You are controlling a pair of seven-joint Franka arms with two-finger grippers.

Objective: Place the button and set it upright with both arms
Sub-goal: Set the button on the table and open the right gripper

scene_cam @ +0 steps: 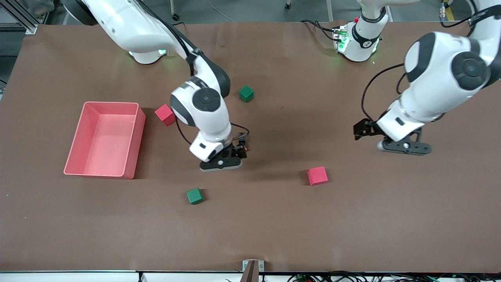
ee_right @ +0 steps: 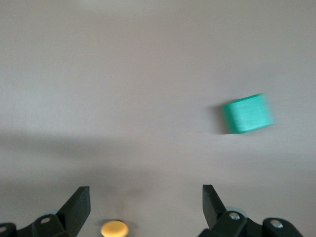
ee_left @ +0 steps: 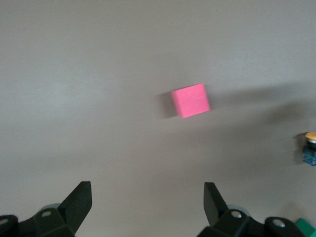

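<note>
The button (scene_cam: pixel 243 146) lies on its side on the brown table with its orange cap toward the front camera. In the right wrist view the cap (ee_right: pixel 114 228) shows. My right gripper (scene_cam: pixel 221 161) hangs well above the table, near the button. Its jaws are wide open and empty in its wrist view (ee_right: pixel 145 205), with the cap below the gap, nearer one finger. My left gripper (scene_cam: pixel 405 147) hovers over bare table toward the left arm's end, open and empty (ee_left: pixel 147 202). Its wrist view shows the button (ee_left: pixel 310 148) small at the picture's edge.
A pink bin (scene_cam: pixel 135 145) stands toward the right arm's end. One red cube (scene_cam: pixel 164 114) lies beside the bin, another (scene_cam: pixel 317 175) (ee_left: pixel 190 100) between the grippers, nearer the camera. One green cube (scene_cam: pixel 246 93) lies farther back, another (scene_cam: pixel 194 196) (ee_right: pixel 247 113) nearer the camera.
</note>
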